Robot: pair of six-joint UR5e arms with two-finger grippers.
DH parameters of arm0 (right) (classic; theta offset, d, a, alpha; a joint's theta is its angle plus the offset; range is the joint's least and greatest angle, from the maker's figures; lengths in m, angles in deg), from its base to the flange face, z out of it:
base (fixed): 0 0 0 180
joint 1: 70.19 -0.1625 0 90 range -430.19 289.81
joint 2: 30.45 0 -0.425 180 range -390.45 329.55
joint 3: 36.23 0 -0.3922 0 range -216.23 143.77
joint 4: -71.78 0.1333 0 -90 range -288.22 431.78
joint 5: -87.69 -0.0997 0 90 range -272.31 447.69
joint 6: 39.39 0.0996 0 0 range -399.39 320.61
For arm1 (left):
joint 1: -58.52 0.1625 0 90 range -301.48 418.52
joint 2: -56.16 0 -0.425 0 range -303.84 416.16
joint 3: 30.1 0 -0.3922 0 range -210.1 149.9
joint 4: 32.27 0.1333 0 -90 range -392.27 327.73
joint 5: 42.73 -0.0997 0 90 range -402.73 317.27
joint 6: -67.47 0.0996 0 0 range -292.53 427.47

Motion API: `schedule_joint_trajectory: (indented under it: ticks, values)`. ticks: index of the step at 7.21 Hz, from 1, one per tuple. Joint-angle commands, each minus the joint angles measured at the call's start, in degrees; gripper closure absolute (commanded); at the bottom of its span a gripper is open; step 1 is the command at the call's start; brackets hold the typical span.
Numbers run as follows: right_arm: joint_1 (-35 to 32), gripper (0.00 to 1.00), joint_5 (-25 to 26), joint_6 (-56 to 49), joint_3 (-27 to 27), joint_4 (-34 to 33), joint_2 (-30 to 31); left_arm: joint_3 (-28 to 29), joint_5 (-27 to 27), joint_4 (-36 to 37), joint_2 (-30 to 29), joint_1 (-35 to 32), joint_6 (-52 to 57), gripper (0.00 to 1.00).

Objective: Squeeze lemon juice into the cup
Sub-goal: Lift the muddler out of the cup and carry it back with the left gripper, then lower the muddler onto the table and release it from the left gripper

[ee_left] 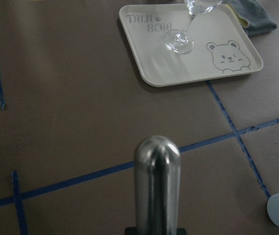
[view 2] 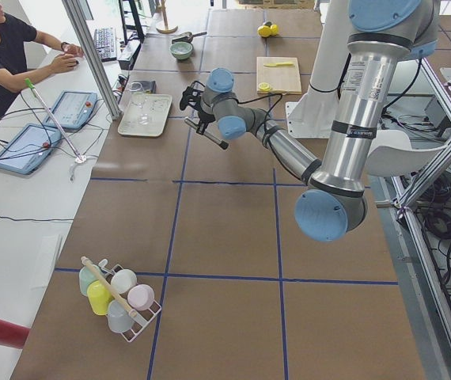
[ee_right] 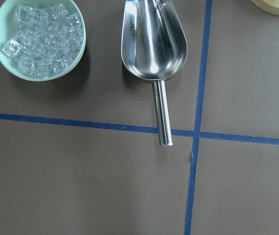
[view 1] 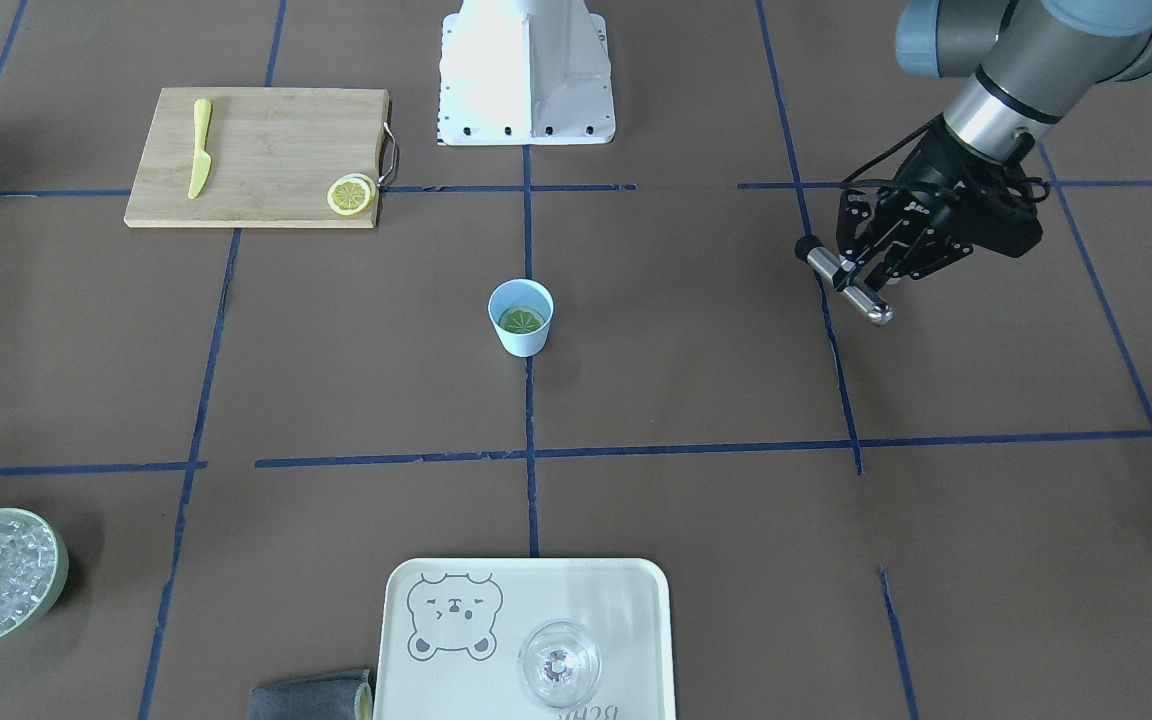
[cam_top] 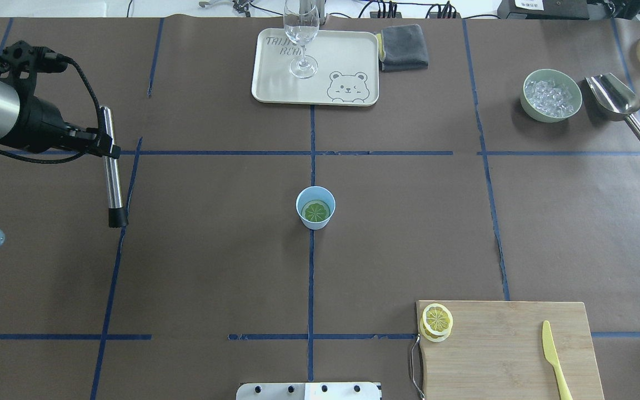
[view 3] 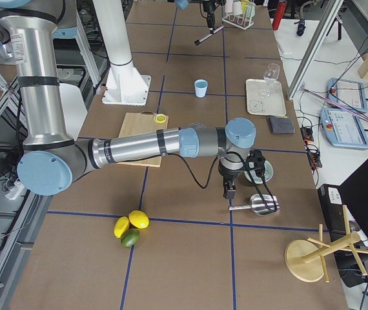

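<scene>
The light-blue cup (view 1: 521, 343) (cam_top: 315, 224) stands at the table's centre, and a green lime slice (view 1: 522, 319) (cam_top: 316, 211) lies flat inside it. Lemon slices (view 1: 351, 194) (cam_top: 437, 321) are stacked on a corner of the wooden cutting board (view 1: 266, 160). My left gripper (view 1: 851, 275) (cam_top: 103, 145) hovers well off to the cup's side, shut on a steel rod (cam_top: 111, 172) (ee_left: 156, 186). The right gripper (view 3: 230, 187) appears only in the exterior right view, above the ice scoop; it is open.
A yellow knife (cam_top: 554, 361) lies on the board. A bear tray (cam_top: 275, 83) at the far edge carries a clear glass (cam_top: 301, 39), beside a grey cloth (cam_top: 403, 47). A pale-green bowl of ice (ee_right: 39, 39) and a steel scoop (ee_right: 154, 44) sit together.
</scene>
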Motion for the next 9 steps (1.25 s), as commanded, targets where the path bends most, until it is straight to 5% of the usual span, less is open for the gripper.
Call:
schedule_joint_trajectory:
  ticks: [1, 3, 5, 9]
  values:
    - [0.0, 0.00, 0.0, 0.0, 0.4, 0.0, -0.1, 0.7, 1.8, 14.8, 0.3, 1.1, 3.8, 1.00]
    - [0.0, 0.00, 0.0, 0.0, 0.7, 0.0, -0.3, 2.8, 1.8, 28.9, -0.7, 1.1, 18.9, 1.00]
    - [0.0, 0.00, 0.0, 0.0, 0.7, 0.1, -0.6, 10.2, 2.1, 29.8, -1.8, 1.2, 24.4, 1.00]
    - [0.0, 0.00, 0.2, 0.1, 2.2, 0.1, -1.9, 20.4, 5.4, 28.9, -4.9, 0.5, 18.6, 1.00]
